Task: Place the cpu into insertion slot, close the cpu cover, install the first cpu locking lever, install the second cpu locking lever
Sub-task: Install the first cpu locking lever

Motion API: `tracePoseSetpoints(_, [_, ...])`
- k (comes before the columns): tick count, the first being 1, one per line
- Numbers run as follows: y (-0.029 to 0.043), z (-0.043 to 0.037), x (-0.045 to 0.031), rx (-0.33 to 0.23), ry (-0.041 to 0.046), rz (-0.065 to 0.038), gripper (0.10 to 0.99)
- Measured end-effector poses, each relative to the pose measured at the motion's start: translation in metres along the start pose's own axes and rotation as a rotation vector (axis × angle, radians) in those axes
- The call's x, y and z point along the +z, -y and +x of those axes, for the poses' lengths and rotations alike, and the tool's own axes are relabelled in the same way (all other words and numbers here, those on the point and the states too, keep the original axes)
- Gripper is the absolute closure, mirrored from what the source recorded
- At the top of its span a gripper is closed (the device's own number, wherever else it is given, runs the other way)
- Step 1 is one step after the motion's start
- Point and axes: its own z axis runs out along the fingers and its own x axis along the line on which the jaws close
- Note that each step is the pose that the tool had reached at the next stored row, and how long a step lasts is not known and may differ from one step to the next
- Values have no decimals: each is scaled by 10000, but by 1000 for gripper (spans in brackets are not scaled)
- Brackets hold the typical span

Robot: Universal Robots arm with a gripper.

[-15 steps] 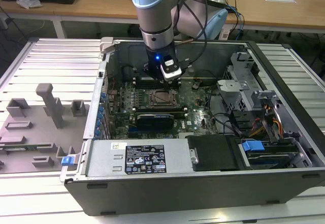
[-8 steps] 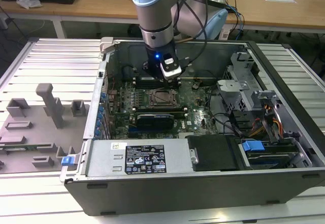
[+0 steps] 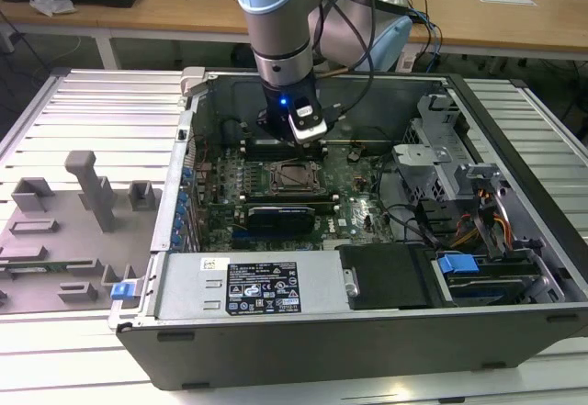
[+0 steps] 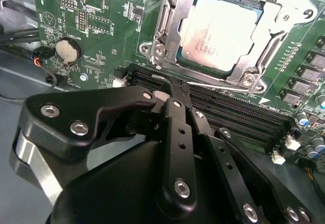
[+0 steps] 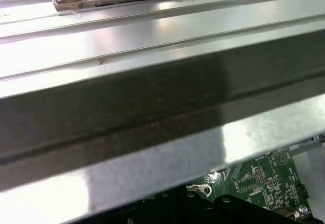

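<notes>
The cpu (image 4: 218,33), a pale silver square chip, lies flat in the insertion slot (image 3: 296,177) on the green motherboard (image 4: 101,10). The cpu cover (image 4: 170,28), a silver-grey frame, lies down around the chip. A thin wire locking lever (image 4: 218,86) runs along the socket's edge nearest the gripper. My gripper (image 4: 170,89) hangs low over the board just behind the socket, also seen in the exterior view as the gripper (image 3: 305,143). Its black fingers (image 4: 177,112) are shut together, tips right beside the lever's end. Whether they touch the lever is hidden.
Long black memory slots (image 4: 228,112) lie under the gripper, with a coin battery (image 4: 67,51) to one side. The case wall (image 5: 152,107) stands close by. A power supply (image 3: 248,286), drive cage (image 3: 441,157) and cables (image 3: 478,221) fill the case. Grey fixtures (image 3: 83,203) stand on the table.
</notes>
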Motion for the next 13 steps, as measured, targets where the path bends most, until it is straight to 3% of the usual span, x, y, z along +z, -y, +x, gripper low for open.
tracePoseSetpoints(6, [17, 10, 61, 3, 0, 2, 980])
tracePoseSetpoints(13, [26, 12, 79, 2, 0, 4, 980])
